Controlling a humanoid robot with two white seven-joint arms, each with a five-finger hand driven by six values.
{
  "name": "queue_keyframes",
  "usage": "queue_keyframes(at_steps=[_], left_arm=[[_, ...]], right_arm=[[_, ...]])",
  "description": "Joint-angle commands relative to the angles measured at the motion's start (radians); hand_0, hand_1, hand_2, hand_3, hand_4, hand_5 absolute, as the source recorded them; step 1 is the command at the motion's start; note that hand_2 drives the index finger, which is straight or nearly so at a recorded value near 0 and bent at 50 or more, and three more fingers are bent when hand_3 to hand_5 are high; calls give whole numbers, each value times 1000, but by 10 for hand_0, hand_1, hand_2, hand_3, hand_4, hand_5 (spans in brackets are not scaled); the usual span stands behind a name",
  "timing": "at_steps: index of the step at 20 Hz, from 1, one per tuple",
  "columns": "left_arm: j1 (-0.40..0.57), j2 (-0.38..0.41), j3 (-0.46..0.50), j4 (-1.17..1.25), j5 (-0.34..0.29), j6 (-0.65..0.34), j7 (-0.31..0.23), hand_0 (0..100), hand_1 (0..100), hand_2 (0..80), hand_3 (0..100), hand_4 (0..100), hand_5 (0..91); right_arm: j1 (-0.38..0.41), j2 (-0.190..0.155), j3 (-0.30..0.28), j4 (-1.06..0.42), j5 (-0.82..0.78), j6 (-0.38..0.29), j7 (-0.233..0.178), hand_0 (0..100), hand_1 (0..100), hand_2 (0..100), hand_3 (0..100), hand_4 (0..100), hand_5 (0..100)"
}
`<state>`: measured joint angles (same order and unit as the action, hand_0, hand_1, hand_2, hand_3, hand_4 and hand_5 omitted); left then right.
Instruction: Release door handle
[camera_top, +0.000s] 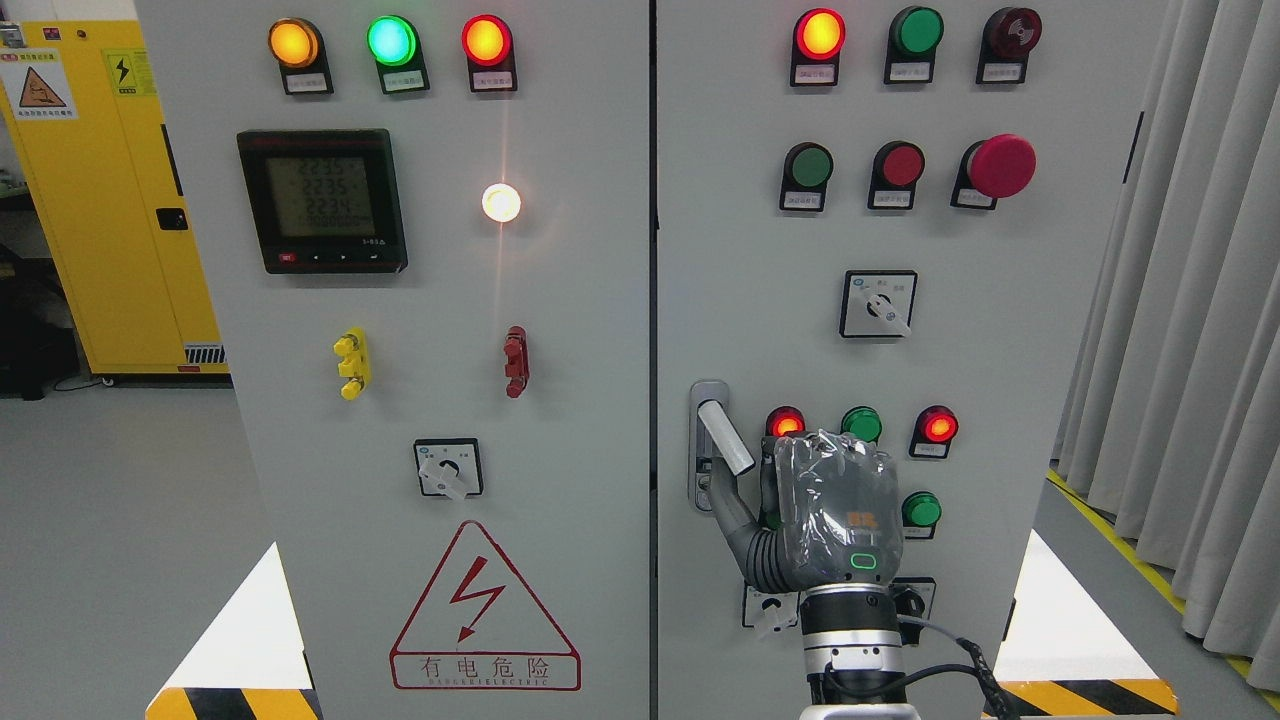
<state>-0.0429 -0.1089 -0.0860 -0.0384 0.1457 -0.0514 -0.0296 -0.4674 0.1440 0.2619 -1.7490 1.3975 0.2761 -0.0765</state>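
My right hand (835, 505) is raised before the right door (1000, 380) of the cabinet, back toward me, thumb (735, 515) reaching up-left to the base of the door handle (724, 436). The fingers are curled. The single handle sits at the door's left edge, lever tilted out of its plate. Beside the hand: two lit red lamps (938, 427) and two green buttons (921, 510).
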Motion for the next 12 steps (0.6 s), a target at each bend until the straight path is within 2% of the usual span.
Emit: queue_keyframes(at_steps=[1,12], left_arm=[[0,0,0,0,0,1,0,120,556,0,0,0,0],[0,0,-1,0,0,1,0,120,556,0,0,0,0]], right_arm=[[1,-1,-9,-11,0,-2,1,596,446,1000,1000,1000,1000],[-4,-3,-30,-12,-2,-3,4,624,440,1000,1000,1000,1000]])
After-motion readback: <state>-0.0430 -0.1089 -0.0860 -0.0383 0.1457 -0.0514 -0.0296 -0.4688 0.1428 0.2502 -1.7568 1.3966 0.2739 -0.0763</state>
